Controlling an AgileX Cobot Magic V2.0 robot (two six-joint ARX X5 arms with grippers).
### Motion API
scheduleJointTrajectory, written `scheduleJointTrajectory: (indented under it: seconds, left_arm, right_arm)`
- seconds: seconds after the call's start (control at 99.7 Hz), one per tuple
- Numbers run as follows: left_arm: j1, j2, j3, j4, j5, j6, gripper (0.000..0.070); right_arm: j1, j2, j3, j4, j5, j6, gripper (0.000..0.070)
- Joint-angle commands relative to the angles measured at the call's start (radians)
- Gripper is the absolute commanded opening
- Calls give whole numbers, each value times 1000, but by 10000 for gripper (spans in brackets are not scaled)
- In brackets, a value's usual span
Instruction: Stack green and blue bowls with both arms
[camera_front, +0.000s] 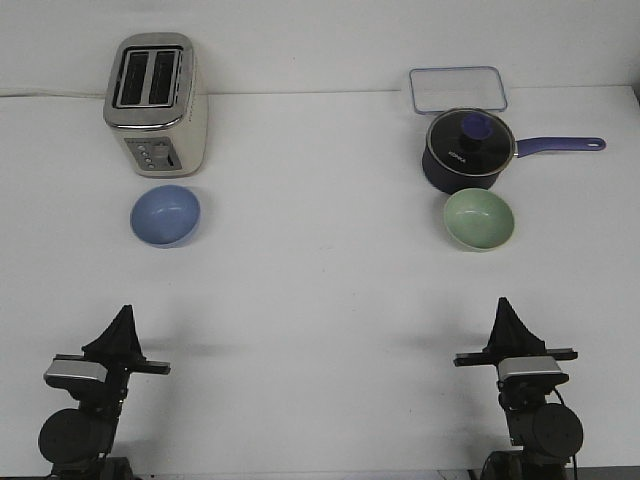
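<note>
The periwinkle blue bowl (165, 215) sits upright and empty on the white table at the left, just in front of a toaster. The pale mint green bowl (479, 219) sits upright and empty at the right, just in front of a dark pot. My left gripper (123, 318) is well above the table near the front left, well short of the blue bowl, its fingers meeting in a point, empty. My right gripper (504, 310) is near the front right, well short of the green bowl, fingers also together, empty.
A cream and silver toaster (155, 100) stands right behind the blue bowl. A dark navy pot (468, 150) with a glass lid and purple handle stands close behind the green bowl. A clear rectangular container (457, 88) lies at the back right.
</note>
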Motion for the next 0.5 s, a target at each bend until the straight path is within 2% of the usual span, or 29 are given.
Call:
scheduleJointTrajectory:
  seconds: [0.0, 0.281, 0.341, 0.492]
  left_arm:
    - [1, -2, -20, 11, -3, 5, 12]
    - [1, -2, -20, 11, -3, 5, 12]
    - [1, -2, -20, 11, -3, 5, 12]
    - [1, -2, -20, 11, -3, 5, 12]
  right_arm:
    - [0, 0, -2, 11, 3, -11, 0]
    - [0, 0, 9, 55, 4, -9, 0]
    - [0, 0, 26, 53, 4, 16, 0]
    - [0, 1, 118, -63, 4, 42, 0]
